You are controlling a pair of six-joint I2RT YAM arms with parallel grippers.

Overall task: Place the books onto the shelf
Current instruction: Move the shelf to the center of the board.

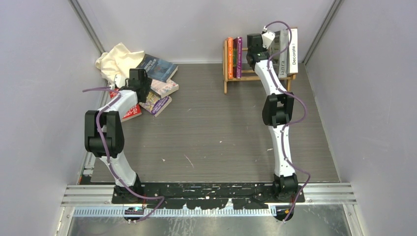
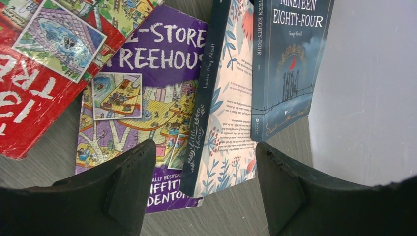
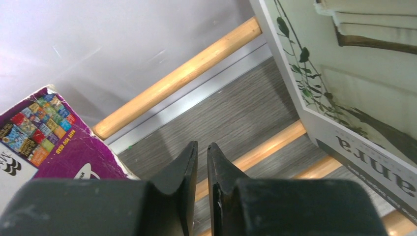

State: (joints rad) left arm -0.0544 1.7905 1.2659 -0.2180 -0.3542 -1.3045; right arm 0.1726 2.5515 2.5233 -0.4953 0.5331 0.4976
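Books (image 1: 234,58): about 5 upright on the shelf (image 1: 255,77), 4 in a heap (image 1: 158,89) on the desk (image 1: 221,137). Left tool (image 2: 205,157) wide, empty, above the heap; right tool (image 3: 202,152) nearly closed, empty, at the shelf.

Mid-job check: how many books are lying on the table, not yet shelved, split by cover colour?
Red book: 1
Purple book: 1
Pale floral book: 1
Dark blue book: 1
Total: 4 in view
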